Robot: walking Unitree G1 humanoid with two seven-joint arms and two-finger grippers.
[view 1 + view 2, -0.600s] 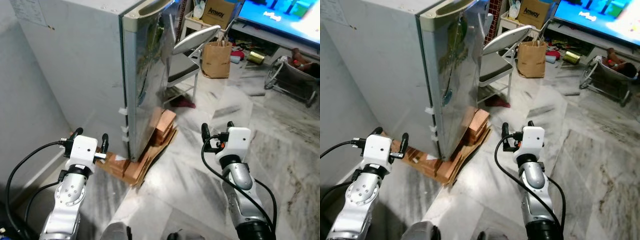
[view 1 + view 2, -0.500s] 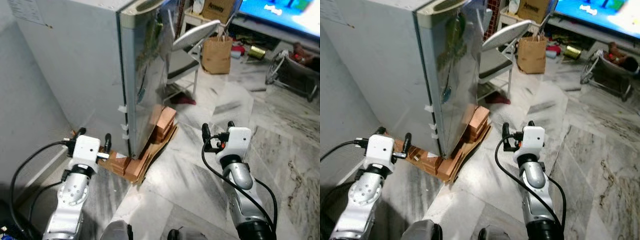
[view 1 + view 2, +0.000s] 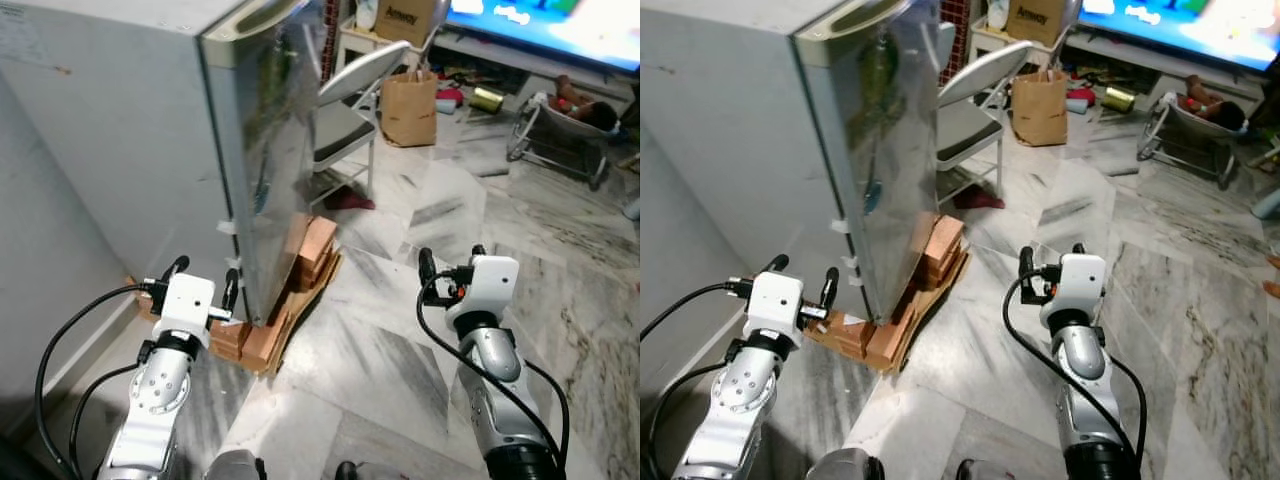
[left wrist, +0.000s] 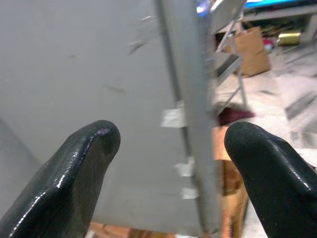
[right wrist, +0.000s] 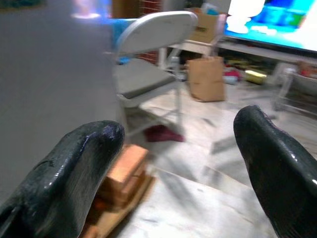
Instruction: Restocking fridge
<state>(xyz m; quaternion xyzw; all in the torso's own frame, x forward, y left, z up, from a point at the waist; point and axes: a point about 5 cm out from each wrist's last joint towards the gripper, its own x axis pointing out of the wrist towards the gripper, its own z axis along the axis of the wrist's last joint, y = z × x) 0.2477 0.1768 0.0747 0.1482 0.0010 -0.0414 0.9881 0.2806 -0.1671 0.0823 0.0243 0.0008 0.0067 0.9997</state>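
fridge: grey, door closed, on bricks | both tools spread, empty

The robot has two shiny silver arms with round joints. Each arm ends in a white boxy wrist block. The left pincer and the right pincer each have two long, glossy black fingers with rounded tips. Thick black cables loop beside both arms.
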